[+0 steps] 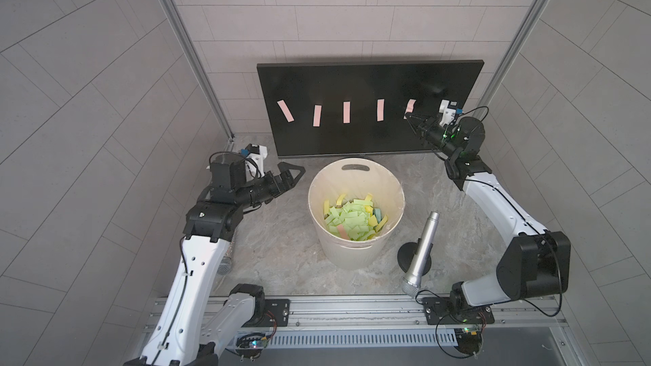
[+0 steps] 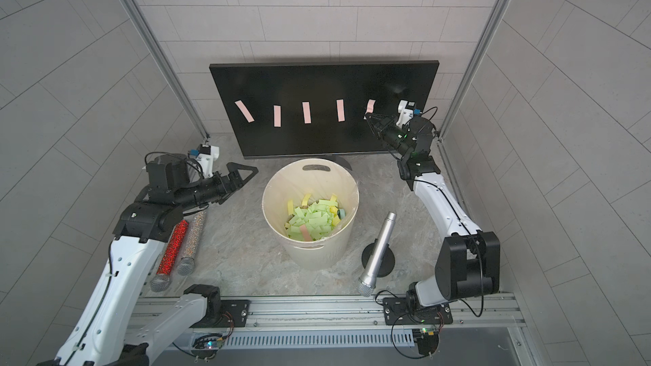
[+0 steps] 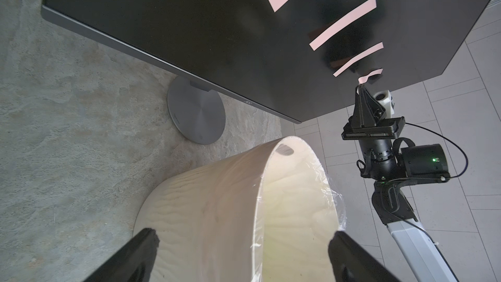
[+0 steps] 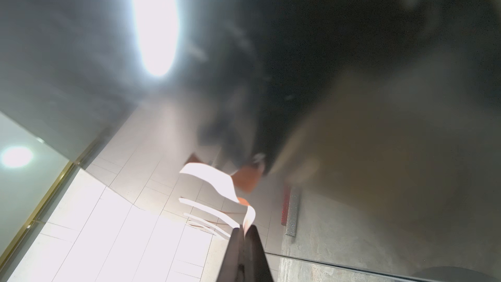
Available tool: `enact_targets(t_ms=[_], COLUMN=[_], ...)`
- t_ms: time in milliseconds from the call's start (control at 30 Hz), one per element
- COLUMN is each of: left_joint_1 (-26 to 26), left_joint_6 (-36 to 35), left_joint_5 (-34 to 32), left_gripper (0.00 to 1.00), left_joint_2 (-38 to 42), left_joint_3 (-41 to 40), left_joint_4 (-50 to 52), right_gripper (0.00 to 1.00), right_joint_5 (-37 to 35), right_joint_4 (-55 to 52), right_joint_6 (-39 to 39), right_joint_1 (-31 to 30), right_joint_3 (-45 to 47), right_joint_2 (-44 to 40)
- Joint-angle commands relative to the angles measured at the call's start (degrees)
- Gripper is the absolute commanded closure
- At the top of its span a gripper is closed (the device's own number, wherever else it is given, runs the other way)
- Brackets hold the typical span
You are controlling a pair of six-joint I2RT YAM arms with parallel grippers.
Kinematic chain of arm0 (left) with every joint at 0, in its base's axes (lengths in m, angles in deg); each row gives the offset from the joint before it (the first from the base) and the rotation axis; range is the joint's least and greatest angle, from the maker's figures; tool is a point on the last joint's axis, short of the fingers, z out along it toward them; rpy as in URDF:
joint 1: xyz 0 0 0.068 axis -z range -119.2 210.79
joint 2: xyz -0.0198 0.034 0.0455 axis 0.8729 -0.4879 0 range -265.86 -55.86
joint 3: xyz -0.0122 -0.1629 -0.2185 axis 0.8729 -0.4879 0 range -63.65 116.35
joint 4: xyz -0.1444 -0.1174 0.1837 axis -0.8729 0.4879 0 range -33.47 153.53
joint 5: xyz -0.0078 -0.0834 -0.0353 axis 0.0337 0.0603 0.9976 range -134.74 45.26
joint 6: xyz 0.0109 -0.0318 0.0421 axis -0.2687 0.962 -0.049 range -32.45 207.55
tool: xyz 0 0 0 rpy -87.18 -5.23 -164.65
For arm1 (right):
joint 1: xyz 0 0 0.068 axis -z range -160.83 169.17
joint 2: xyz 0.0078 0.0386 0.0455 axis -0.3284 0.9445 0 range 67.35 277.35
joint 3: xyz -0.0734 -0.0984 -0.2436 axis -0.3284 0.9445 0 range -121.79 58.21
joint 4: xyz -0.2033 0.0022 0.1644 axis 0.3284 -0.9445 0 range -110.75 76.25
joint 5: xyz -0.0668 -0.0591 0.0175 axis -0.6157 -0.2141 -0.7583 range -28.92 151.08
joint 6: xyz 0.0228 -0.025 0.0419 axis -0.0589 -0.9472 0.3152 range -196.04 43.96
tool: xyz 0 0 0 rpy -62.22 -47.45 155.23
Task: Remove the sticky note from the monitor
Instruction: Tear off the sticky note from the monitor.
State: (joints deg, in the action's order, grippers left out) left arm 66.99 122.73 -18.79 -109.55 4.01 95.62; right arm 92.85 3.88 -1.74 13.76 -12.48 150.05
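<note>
Partly peeled, the rightmost pink sticky note (image 1: 410,103) on the monitor (image 1: 352,82) is clamped at its lower end by the right fingers (image 1: 415,123); its upper end seems stuck. Four other notes (image 1: 347,112) are untouched. The left fingers (image 3: 130,256) are held apart beside the bucket (image 1: 352,258).

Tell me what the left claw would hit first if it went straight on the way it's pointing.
Probably the bucket: seen from the left wrist, its wall fills the gap ahead of the open left claw. The monitor stands farther back.
</note>
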Motion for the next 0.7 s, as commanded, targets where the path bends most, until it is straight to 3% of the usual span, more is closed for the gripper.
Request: enact_targets(t_ms=[0,667], left_joint_1=[0.20,0.25], left_joint_6=[-0.20,1.02], left_joint_5=[0.21,0.50], left_gripper=[0.00,0.00], left_joint_2=[0.87,2.05], left_joint_3=[-0.23,0.15], left_joint_4=[0.64,0.59], right_gripper=[1.00,1.00], right_joint_5=[0.31,3.49], right_joint_4=[-0.80,-9.76], right_joint_6=[-1.52,-6.87], right_joint_1=[-0.22,-1.61], right_joint_3=[0.79,1.06], right_joint_2=[-3.46,-12.86])
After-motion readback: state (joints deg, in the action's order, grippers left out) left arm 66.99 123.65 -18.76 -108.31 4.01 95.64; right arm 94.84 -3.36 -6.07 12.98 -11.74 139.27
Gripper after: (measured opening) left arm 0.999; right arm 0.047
